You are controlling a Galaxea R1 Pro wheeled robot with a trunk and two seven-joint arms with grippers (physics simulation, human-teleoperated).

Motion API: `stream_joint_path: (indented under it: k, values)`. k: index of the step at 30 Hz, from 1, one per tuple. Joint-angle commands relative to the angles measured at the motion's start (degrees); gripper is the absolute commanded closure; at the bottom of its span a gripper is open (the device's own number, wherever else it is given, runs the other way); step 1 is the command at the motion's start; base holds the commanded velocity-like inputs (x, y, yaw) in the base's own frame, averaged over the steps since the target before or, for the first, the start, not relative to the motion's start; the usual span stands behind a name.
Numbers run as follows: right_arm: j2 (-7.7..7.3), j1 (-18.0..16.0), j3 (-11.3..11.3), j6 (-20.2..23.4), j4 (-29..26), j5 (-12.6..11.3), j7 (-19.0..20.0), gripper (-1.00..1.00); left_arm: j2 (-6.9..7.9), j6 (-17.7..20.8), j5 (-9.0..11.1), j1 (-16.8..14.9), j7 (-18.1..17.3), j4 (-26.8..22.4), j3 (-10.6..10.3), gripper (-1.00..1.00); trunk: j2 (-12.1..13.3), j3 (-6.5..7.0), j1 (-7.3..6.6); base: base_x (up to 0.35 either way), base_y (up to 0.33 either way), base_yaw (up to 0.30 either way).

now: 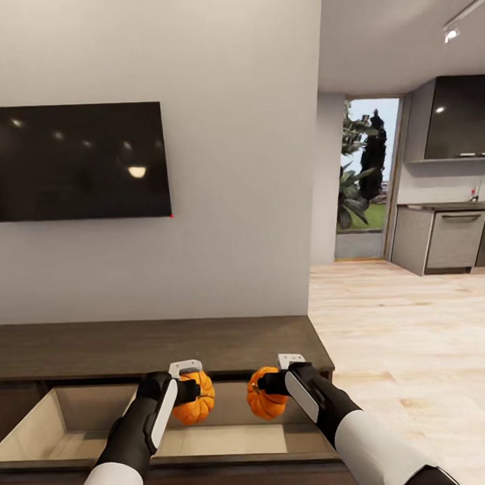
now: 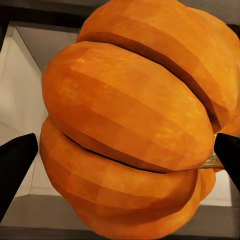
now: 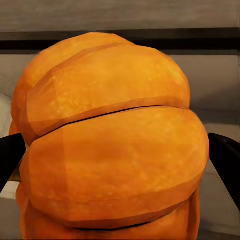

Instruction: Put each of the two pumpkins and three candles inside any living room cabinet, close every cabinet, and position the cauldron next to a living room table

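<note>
Above open cabinet (image 1: 207,439), left gripper (image 1: 192,391) and right gripper (image 1: 272,385) each clamped round a pumpkin (image 1: 194,406) (image 1: 265,402).

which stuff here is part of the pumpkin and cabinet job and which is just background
Part of the job:
- left hand holding a pumpkin
- right hand holding the second pumpkin
- cabinet, its pull-out front open beneath both pumpkins

Just background:
- wall television
- kitchen counter unit
- plants outside the doorway

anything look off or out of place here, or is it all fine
Nothing stands out. The left gripper holds one pumpkin and the right gripper the other pumpkin, both over the open cabinet drawer; nothing spilled or damaged.
</note>
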Motion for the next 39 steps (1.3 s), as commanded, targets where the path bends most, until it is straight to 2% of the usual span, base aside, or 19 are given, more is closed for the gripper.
stream_joint_path:
  k: [1, 8, 16, 20, 29, 34, 39]
  values:
    - [-0.04, -0.06, 0.32, 0.15, -0.09, -0.58, -1.09, 1.0, -0.05, 0.31, 0.34, -0.04, 0.3, -0.07, 0.11, 1.0, -0.45, -0.25, 0.21, 0.0, 0.0, 0.0]
    - [-0.02, -0.06, 0.32, -0.11, 0.05, -0.49, -3.09, 1.0, -0.17, 0.17, 0.34, -0.04, 0.61, 0.09, 0.11, 1.0, -3.26, -1.51, 1.75, 0.0, 0.0, 0.0]
    - [0.04, -0.06, 0.32, -0.49, 0.07, 1.31, -4.31, 1.0, -0.23, -1.38, 0.34, -0.04, 1.02, 0.1, 0.16, 1.0, -6.38, -2.95, 3.46, 0.0, 0.0, 0.0]
    - [0.05, -0.06, 0.32, -0.55, 0.24, 1.51, -4.91, 1.0, -0.28, -3.32, 0.34, -0.02, 1.08, 0.17, 0.14, 1.0, -6.44, -3.84, 3.57, 0.0, 0.0, 0.0]
    - [0.05, -0.06, 0.32, -0.68, 0.33, 1.56, -6.28, 1.0, -0.55, -3.89, 0.34, 0.0, 1.09, 0.1, 0.11, 1.0, -6.56, -5.83, 3.8, 0.0, 0.0, 0.0]
    - [0.05, -0.06, 0.32, -0.79, 0.33, 1.62, -6.33, 1.0, -0.58, -6.58, 0.34, 0.04, 1.09, 0.15, -0.01, 1.0, -6.62, -6.94, 3.93, 0.0, 0.0, 0.0]
    - [0.01, -0.06, 0.32, -3.19, 0.41, 1.6, -6.33, 1.0, -0.58, -7.12, 0.34, 0.04, 1.09, 0.1, -0.29, 1.0, -6.69, -8.05, 4.06, 0.0, 0.0, 0.0]
